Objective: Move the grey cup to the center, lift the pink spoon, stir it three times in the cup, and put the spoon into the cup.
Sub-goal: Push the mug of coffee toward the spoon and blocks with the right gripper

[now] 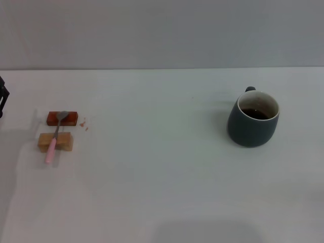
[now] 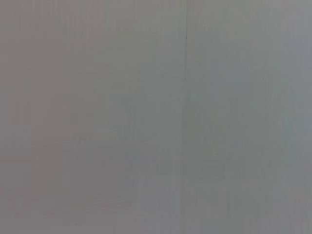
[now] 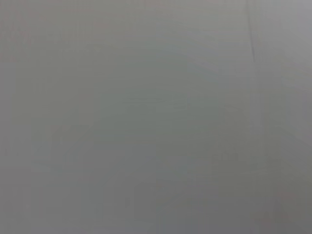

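The grey cup (image 1: 252, 120) stands upright on the right side of the white table, its handle turned to the far side and dark liquid inside. At the left, the pink spoon (image 1: 54, 136) lies across two small blocks: its metal bowl rests on the red-brown block (image 1: 63, 118) and its pink handle on the tan block (image 1: 55, 142). A dark sliver of my left gripper (image 1: 2, 98) shows at the far left edge, apart from the spoon. My right gripper is out of view. Both wrist views show only plain grey surface.
The white table (image 1: 152, 167) stretches between the spoon and the cup. A few small reddish crumbs (image 1: 84, 124) lie just right of the red-brown block. A grey wall runs behind the table's far edge.
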`<state>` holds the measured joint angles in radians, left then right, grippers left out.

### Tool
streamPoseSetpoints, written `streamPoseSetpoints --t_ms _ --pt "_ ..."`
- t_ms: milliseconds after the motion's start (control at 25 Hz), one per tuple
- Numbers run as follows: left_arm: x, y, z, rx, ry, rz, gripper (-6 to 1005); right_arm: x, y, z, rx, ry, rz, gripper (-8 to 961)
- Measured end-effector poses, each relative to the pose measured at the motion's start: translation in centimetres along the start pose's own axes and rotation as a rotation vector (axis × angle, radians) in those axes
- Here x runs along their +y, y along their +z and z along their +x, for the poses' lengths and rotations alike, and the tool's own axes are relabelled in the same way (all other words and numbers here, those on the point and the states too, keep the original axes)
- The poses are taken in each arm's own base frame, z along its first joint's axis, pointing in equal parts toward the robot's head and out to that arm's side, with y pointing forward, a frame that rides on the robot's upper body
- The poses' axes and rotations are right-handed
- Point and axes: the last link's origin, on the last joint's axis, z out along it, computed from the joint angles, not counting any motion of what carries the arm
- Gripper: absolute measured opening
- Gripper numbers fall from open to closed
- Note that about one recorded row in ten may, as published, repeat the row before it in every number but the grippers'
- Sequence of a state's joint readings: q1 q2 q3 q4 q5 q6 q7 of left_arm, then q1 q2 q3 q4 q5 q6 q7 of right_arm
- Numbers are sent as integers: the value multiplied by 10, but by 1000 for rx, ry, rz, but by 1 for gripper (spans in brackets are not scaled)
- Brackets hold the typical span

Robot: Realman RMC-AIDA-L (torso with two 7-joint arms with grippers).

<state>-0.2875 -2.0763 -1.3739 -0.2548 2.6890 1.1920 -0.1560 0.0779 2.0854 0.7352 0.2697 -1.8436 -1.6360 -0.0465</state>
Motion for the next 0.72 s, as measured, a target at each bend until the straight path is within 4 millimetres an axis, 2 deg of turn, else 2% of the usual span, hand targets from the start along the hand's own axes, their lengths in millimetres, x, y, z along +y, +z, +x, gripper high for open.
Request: streamPoseSetpoints --t_ms 400,720 --pt "-8 -7 0 5 -11 23 810 3 0 3 23 8 -8 0" --pt "-18 -9 -1 -1 -15 65 810 16 29 20 116 20 -23 -1"
